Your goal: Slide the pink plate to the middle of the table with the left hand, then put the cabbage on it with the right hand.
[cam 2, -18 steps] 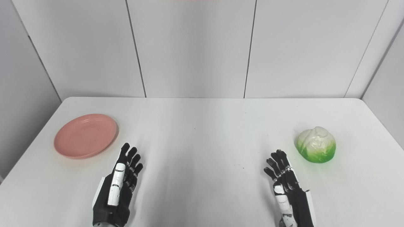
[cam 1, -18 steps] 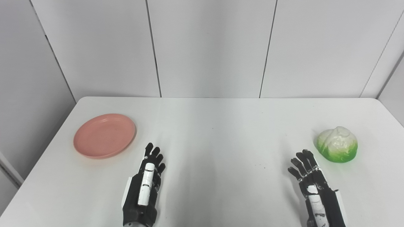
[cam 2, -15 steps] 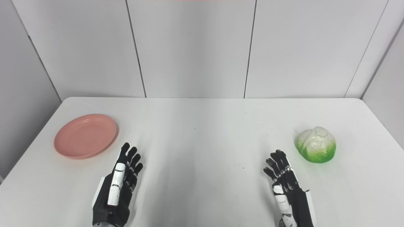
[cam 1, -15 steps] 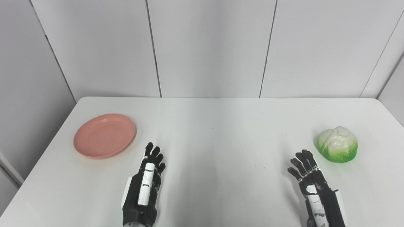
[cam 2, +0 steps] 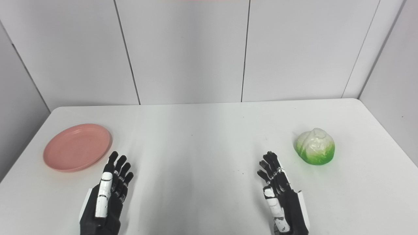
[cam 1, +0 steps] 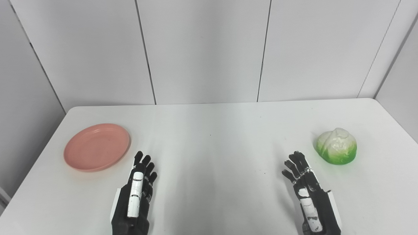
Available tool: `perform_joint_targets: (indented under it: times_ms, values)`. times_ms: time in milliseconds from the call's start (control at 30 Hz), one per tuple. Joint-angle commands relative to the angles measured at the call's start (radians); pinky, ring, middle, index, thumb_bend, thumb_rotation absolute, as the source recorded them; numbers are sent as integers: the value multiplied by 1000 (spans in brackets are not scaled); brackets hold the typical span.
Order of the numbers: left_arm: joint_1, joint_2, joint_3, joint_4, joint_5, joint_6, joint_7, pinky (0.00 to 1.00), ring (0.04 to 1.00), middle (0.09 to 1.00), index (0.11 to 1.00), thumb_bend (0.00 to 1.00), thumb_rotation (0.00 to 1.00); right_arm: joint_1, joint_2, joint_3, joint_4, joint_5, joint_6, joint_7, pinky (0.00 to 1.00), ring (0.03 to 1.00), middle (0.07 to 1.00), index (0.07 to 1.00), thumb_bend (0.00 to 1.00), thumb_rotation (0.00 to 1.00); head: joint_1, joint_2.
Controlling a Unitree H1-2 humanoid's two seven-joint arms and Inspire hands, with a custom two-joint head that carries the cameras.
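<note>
Two things wait at opposite ends of the table [cam 1: 209,156], and each has a hand near it. Farthest left lies the plate [cam 1: 97,147], flat and bare, close to the table's left edge and well apart from the middle where it must go. Just beside it, to its right and nearer the robot, is the left hand [cam 1: 137,192]: fingers straight and a little apart, holding nothing, tips pointing away from the robot and stopping near the plate's near-right rim without touching it. So the plate lies ahead and to the left of that hand, and the hand sits between plate and table middle; my judgement is that it must first reach over or around to the plate's far-left side, or press down on it, before it can draw the plate rightward. The middle of the table is bare of things. Further right is the right hand [cam 1: 308,192], likewise spread and holding nothing. The cabbage [cam 1: 336,146] sits ahead and to the right of it, near but apart, round with no clear long axis. The right hand is much the nearer to the cabbage, the left to the plate.
</note>
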Motion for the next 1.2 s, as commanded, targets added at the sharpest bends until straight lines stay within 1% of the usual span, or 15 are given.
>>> perform_joint_targets:
  times_ms: [0,133,367,400,433,500,667,700,800,833,900,933,967,1133,1167]
  values:
    - [172,-14,17,-63,-1,-11,-11,1000,1000,999,1000,590,827,114,25,11,-37,-5,-40,-13,936,934,932,922,757,830,-3,-3]
    - [169,-23,16,-80,18,16,6,1000,1000,1000,1000,622,831,115,14,10,-32,6,-55,-17,983,957,942,935,749,823,17,0]
    - [169,-42,7,-91,24,21,8,1000,1000,1000,1000,579,820,115,-7,3,-23,43,-59,-4,959,951,944,928,743,821,56,0]
    - [169,-44,3,-90,28,18,8,1000,1000,1000,1000,579,816,115,-12,0,-22,51,-59,-1,955,950,943,927,743,821,76,-1]
    - [170,-46,1,-88,31,16,7,1000,1000,1000,1000,580,812,116,-15,-1,-21,56,-59,0,953,949,943,926,743,821,76,-1]
    - [172,-48,-13,-78,49,0,5,1000,1000,1000,1000,580,809,117,-25,-9,-16,69,-63,6,947,945,940,925,743,821,122,-12]
    - [181,-63,-56,-43,110,-40,9,1000,997,996,1000,571,794,119,-53,-38,12,114,-80,35,958,959,961,953,737,829,219,-56]
    - [182,-68,-65,-32,120,-51,10,1000,996,996,1000,560,788,118,-60,-46,23,125,-87,44,962,962,964,957,733,832,252,-74]
    - [181,-78,-87,-5,147,-74,19,1000,985,993,1000,503,772,113,-69,-68,48,159,-94,70,990,974,974,969,719,839,280,-95]
    - [179,-82,-94,5,156,-81,23,1000,983,992,1000,492,769,111,-72,-74,57,168,-95,82,996,977,976,972,716,840,295,-112]
    - [176,-89,-102,20,166,-93,30,1000,969,980,1000,448,760,108,-76,-84,70,178,-95,99,999,994,994,993,696,867,305,-126]
    - [176,-91,-105,24,169,-98,34,1000,963,975,1000,423,756,107,-75,-88,73,181,-93,106,1000,996,997,996,684,880,305,-126]
    - [174,-93,-110,33,173,-106,37,1000,960,972,1000,406,752,104,-76,-94,82,185,-96,113,1000,997,999,999,677,890,321,-144]
    - [165,-91,-125,85,194,-165,46,1000,953,966,1000,375,745,91,-75,-118,129,195,-117,138,1000,1000,1000,1000,678,892,340,-184]
    - [164,-90,-126,91,196,-172,47,1000,954,967,1000,370,742,89,-73,-121,135,194,-120,142,1000,1000,1000,1000,679,889,340,-184]
